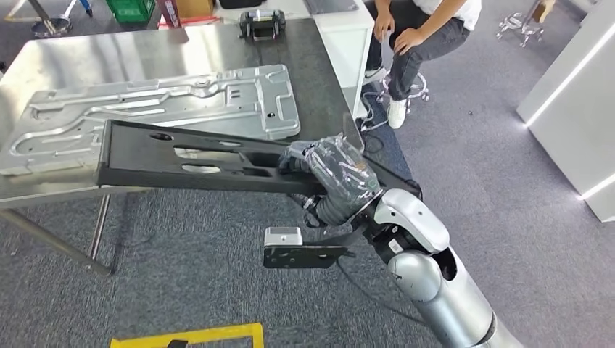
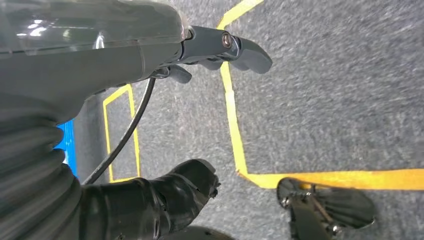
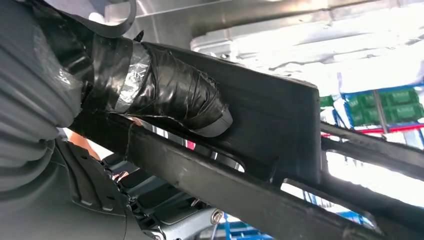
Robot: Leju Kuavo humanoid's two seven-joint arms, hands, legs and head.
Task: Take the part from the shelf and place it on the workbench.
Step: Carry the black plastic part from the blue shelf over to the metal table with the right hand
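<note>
Visibly long black part (image 1: 181, 156), cutouts, flat

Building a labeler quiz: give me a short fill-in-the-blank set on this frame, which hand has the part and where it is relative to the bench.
1. The long black part is held by the robot's ____ hand.
2. The part's far end hangs over the metal ____.
3. On the bench lies a stamped ____ panel of metal.
4. The left hand hangs over grey floor marked with ____ lines.

Missing words: right; workbench; silver; yellow
</note>
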